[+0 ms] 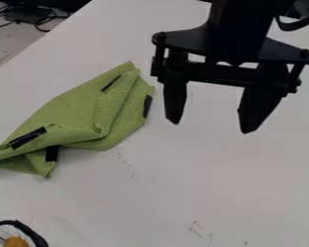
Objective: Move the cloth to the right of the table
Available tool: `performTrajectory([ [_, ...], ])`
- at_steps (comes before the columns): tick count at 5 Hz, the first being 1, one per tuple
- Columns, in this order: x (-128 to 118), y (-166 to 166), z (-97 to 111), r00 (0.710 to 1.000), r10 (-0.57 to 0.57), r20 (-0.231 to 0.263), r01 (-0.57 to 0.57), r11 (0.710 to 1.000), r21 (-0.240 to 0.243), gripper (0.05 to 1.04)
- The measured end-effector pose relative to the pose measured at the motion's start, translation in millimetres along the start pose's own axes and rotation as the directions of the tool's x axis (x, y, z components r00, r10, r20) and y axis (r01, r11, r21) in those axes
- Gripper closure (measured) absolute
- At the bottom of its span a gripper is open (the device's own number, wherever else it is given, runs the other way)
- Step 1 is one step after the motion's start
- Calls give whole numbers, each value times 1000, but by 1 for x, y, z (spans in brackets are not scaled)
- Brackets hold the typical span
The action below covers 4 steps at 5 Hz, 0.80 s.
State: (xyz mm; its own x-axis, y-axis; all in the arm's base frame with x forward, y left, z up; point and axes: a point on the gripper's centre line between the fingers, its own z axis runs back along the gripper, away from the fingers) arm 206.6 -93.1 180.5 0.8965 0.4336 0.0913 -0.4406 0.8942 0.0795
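Observation:
My black gripper point(209, 128) hangs over the upper right of the white table, open, with nothing between its fingers. A crumpled green cloth point(79, 114) with several black strips on it lies on the left part of the table, to the left of the gripper and apart from it. One corner of the cloth runs to the left edge of the view, and its top corner points up toward the arm.
The white table point(183, 193) carries a few small dark marks. A black curved object point(29, 231) with an orange piece point(16, 241) is at the bottom left corner. Dark cables point(44, 19) lie beyond the table's upper left edge.

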Motion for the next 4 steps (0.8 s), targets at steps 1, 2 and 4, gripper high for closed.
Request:
performTrajectory([
  [1, -2, -1, -6, 1000, -7, -21, 7, 1000, 19, 82],
  [2, 20, 15, -19, 997, 48, -67, -46, 999, 21, 82],
  [4, 76, 60, -58, 994, 17, -111, -12, 999, 44, 82],
])
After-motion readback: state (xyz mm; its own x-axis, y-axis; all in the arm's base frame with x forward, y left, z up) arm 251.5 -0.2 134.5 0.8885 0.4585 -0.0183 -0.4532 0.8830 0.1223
